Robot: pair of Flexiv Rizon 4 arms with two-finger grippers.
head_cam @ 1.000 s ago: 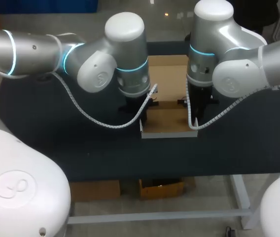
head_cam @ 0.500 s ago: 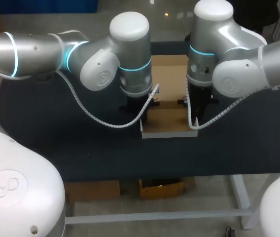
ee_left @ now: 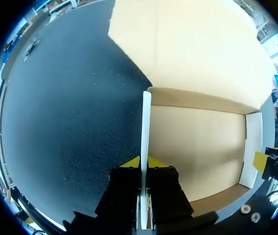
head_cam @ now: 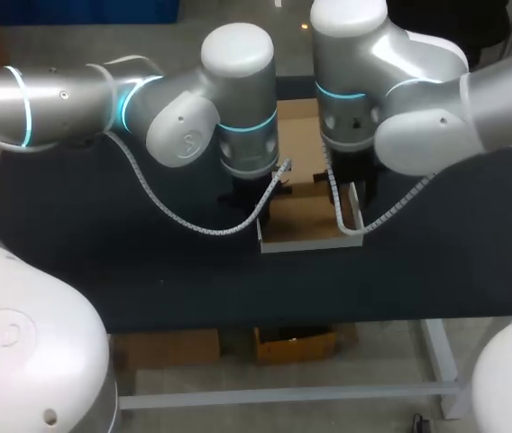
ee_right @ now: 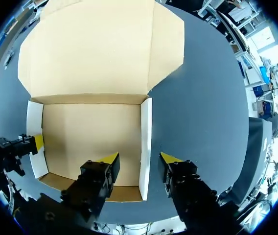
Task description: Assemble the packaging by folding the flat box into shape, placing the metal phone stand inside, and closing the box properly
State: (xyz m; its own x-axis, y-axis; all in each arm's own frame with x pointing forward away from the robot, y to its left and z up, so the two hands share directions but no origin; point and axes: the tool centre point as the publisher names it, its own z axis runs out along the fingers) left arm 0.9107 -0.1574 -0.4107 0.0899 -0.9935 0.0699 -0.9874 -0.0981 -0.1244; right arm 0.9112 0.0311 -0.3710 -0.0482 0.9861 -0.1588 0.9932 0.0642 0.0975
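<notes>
The cardboard box [head_cam: 306, 224] lies open in the middle of the dark table, brown inside and white outside. Its lid flap [head_cam: 299, 135] lies flat behind it. My left gripper [ee_left: 143, 164] is shut on the upright left side wall [ee_left: 146, 127], one yellow tip on each face. My right gripper [ee_right: 140, 158] is open and straddles the right side wall [ee_right: 146, 132], and neither finger touches it. The left gripper [ee_right: 29, 144] also shows at the far wall in the right wrist view. A small metal thing, most likely the phone stand, lies at the table's far left.
The dark table [head_cam: 103, 234] stretches out on both sides of the box. Both arms hang close together over the box, their white cables [head_cam: 193, 225] looping down near its front edge.
My right gripper has opened and let go of the right side wall, and it has risen a little. The left gripper keeps its hold.
</notes>
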